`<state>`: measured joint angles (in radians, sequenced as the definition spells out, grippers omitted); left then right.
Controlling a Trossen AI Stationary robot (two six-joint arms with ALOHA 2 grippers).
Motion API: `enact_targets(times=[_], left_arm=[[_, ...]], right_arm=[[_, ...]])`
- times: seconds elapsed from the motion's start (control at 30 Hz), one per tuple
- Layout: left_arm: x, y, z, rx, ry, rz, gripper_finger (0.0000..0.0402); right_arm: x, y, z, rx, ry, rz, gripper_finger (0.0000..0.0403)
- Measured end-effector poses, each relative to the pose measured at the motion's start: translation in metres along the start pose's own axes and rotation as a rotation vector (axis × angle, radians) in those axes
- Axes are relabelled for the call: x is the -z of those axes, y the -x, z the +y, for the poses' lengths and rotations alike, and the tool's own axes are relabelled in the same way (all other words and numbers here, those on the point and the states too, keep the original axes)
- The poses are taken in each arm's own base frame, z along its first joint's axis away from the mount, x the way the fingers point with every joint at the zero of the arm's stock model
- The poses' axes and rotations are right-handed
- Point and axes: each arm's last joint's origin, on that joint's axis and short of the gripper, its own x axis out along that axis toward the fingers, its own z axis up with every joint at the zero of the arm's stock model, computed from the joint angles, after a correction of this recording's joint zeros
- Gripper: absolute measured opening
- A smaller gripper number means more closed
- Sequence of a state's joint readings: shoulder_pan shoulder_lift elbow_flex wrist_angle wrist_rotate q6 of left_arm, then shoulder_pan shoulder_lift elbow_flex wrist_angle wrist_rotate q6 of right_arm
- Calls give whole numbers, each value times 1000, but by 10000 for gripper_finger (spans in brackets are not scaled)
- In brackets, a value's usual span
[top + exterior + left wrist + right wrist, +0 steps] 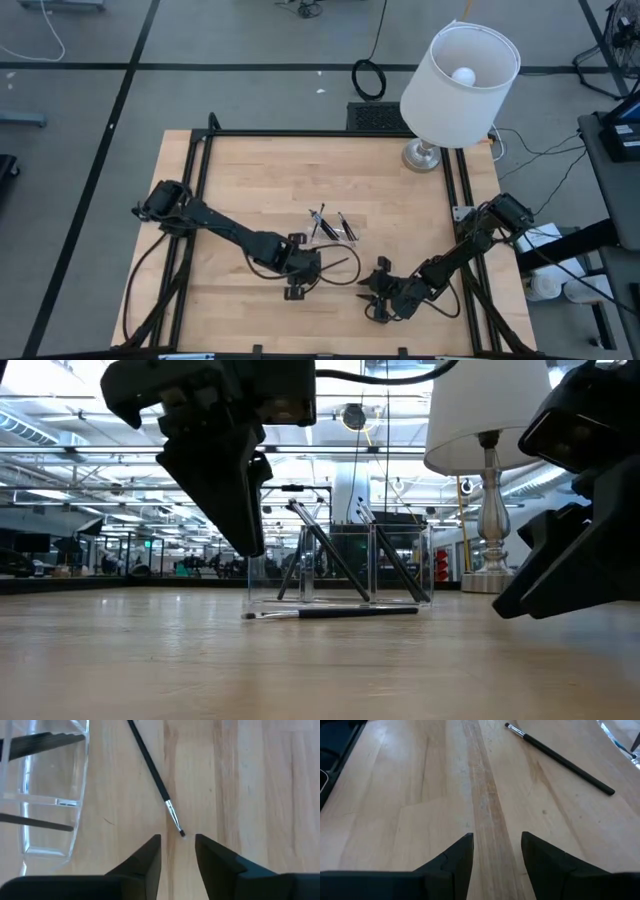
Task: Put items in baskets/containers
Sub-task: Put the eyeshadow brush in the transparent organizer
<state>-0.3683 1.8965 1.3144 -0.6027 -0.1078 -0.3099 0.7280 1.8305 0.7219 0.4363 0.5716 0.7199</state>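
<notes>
Left gripper [177, 851] hovers low over the wooden table [240, 180], fingers parted with nothing between them, its tips just short of the silvery end of one loose stick [152, 767] lying flat beside the clear tray [340, 565]. Several sticks lean inside that tray. Right gripper [496, 851] waits nearby at the table's front, fingers apart and empty.

A pale wooden table [250, 180] with a black frame carries everything. A clear plastic tray [340, 565] stands near its middle, with dark sticks [330, 560] leaning inside. One loose brush-tipped stick [330, 613] lies flat on the wood just beside the tray. Well apart from the tray, a white-shaded lamp [460, 75] stands on its silvery base at a table corner.
</notes>
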Motion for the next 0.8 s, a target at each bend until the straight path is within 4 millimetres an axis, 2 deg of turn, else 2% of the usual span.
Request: enact_targets(times=[0.37,0.57,0.8], left_arm=[[4,-2,0,-8,61,7,134],[14,-10,3,-23,91,38,134],[14,-18,2,4,96,22,134]], right_arm=[[1,0,1,-20,-1,18,155],[1,0,1,-21,-5,18,155],[1,0,1,-21,-16,18,155]])
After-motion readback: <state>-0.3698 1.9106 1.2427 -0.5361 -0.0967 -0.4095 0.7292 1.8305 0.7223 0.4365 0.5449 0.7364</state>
